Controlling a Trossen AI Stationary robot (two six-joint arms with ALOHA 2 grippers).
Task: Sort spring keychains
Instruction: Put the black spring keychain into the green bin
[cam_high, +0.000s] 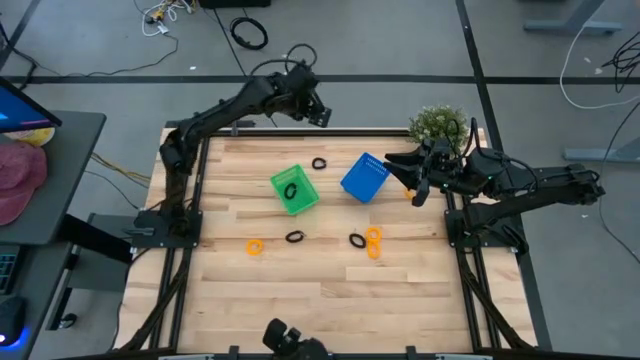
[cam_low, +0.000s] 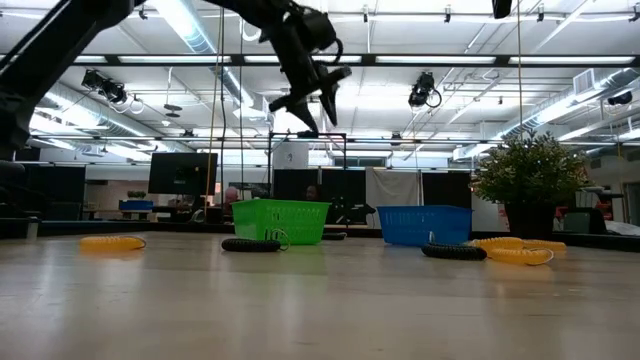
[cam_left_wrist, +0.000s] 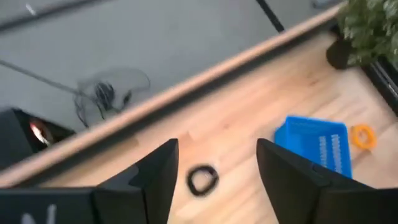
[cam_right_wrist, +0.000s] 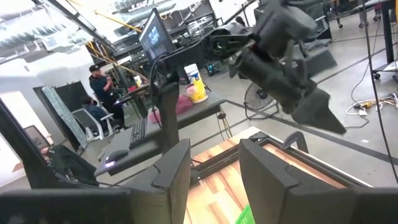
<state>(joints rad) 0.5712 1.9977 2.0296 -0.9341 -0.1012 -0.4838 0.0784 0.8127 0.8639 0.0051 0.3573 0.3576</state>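
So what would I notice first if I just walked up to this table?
Probably the two bright baskets mid-table: a green basket with a black loop inside, and a blue basket standing at an angle beside it. Small black and orange loops lie scattered nearer the front, like the orange loop. The left gripper hangs open over the far edge; the right gripper waits open by the plant.

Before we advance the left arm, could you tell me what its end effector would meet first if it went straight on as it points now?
Probably the black spring keychain on the table, framed between the open left end effector fingers; nothing shows in between, though depth is unclear.
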